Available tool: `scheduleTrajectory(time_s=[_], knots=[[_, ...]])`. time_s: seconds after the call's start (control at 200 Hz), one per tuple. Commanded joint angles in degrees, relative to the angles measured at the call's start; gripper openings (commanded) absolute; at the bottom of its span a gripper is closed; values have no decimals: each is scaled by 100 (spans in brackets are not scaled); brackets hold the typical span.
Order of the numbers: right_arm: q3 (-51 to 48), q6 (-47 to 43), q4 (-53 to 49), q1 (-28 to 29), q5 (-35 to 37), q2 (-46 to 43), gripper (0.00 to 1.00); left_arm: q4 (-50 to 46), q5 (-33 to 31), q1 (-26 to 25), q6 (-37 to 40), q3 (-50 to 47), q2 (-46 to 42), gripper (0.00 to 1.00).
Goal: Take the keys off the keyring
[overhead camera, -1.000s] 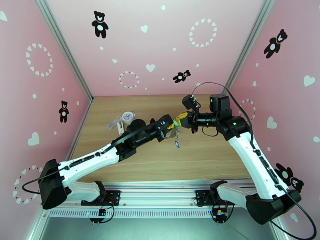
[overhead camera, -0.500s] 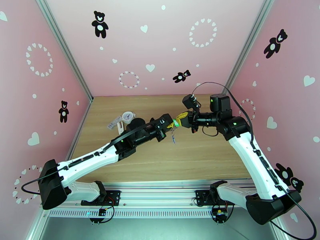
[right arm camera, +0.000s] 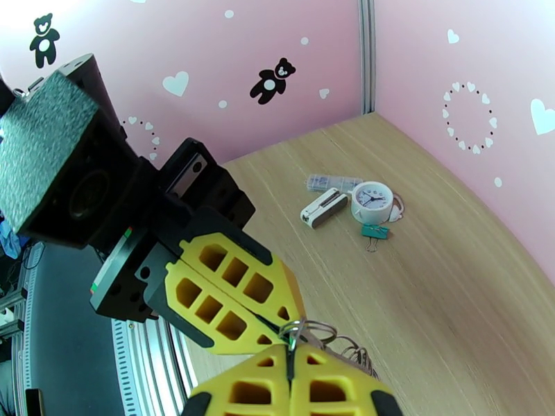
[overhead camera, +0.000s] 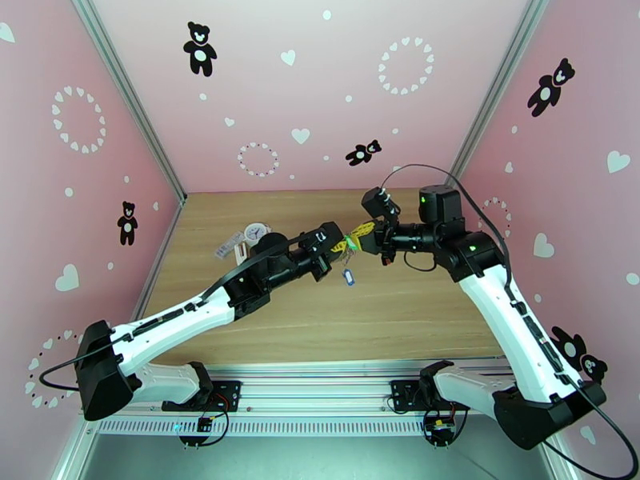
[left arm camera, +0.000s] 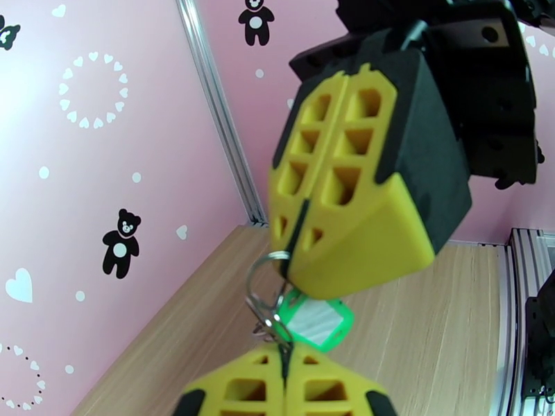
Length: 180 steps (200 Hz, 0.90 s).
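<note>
Above mid-table (overhead camera: pixel 416 314), clear of the wood, the left gripper (overhead camera: pixel 342 247) and right gripper (overhead camera: pixel 362 240) meet tip to tip. Both jaws are pressed fully together, and each pinches the metal rings (left arm camera: pixel 267 289) from opposite sides. The rings are strung between the two tips.

The green-tag key (left arm camera: pixel 316 322) hangs at the rings, just under the right tips. Its tag is tilted and faces the left wrist camera; any writing on the white insert is too blurred to read. The key blades are too small to make out.

The blue-tag key (overhead camera: pixel 347 276) dangles below the grippers. In the top view its long axis runs toward the near edge.

Farther back on the left is the alarm clock, its dial numerals too small to read. The teal clip (right arm camera: pixel 375 231) and a white block (right arm camera: pixel 324 207) lie just beside it.
</note>
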Motion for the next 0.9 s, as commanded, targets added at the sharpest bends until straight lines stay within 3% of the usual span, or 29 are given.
scheduleTrajectory(time_s=[0.0, 0.741, 0.896], knots=[[205, -192, -229, 196, 64, -69, 0, -14, -94, 103, -189, 277, -81, 0], [728, -849, -1014, 641, 665, 187, 0, -901, 320, 343, -730, 895, -128, 0], [779, -1008, -1244, 953, 1197, 239, 0, -1134, 336, 425, -986, 1139, -83, 0]])
